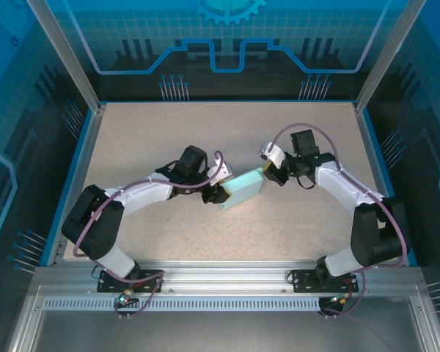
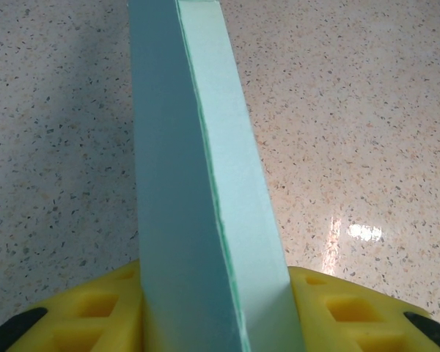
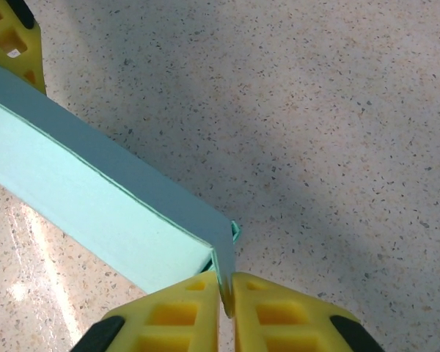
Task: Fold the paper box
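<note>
The paper box (image 1: 242, 189) is a pale cyan, flat-sided card box held just above the table centre between both arms. My left gripper (image 1: 218, 193) is shut on its near-left end. In the left wrist view the box (image 2: 198, 183) stands on edge between the yellow fingers (image 2: 95, 312), running away from the camera. My right gripper (image 1: 268, 174) is at the box's far-right end. In the right wrist view its yellow fingers (image 3: 183, 315) pinch a thin end flap of the box (image 3: 95, 183), and the gripper (image 3: 226, 297) is still closing on that flap.
The speckled beige table (image 1: 205, 132) lies under the box, bordered by a blue rim and frame posts. A yellow finger of the left gripper (image 3: 11, 37) shows at the top left of the right wrist view. The aluminium rail (image 1: 220, 282) carries both arm bases.
</note>
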You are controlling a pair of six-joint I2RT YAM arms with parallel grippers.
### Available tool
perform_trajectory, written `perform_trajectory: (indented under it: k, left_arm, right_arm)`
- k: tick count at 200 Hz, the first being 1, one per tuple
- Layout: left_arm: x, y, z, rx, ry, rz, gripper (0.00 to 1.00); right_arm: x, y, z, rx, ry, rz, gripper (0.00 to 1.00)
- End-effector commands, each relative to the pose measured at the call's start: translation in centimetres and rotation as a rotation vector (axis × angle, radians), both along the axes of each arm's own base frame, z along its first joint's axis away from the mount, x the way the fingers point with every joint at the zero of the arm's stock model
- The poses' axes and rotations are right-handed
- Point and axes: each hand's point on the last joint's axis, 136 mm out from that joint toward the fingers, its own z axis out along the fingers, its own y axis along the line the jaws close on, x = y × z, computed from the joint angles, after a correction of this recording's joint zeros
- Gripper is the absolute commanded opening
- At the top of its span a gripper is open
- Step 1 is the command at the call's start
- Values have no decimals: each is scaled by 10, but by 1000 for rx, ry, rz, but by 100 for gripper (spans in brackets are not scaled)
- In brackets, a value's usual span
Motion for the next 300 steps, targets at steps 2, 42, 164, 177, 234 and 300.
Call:
perform_trajectory:
  k: [2, 42, 164, 177, 234, 300]
  left_arm:
    - [0, -2, 12, -16, -12, -22, 27]
    - [2, -2, 9, -8, -8, -12, 27]
    - [7, 1, 3, 22, -11, 15, 26]
    - [7, 2, 3, 21, -10, 17, 26]
    - [9, 2, 4, 21, -16, 26, 26]
    - [13, 3, 2, 32, -25, 47, 25]
  right_arm:
    - [1, 7, 1, -4, -2, 6, 10]
    - [1, 7, 10, -2, 29, -89, 2]
    - [-12, 9, 18, -14, 264, -426, 0]
    - [-13, 8, 15, -36, 259, -433, 0]
    - [-12, -2, 1, -69, 220, -463, 0]
    - [-18, -8, -3, -12, 205, -537, 0]
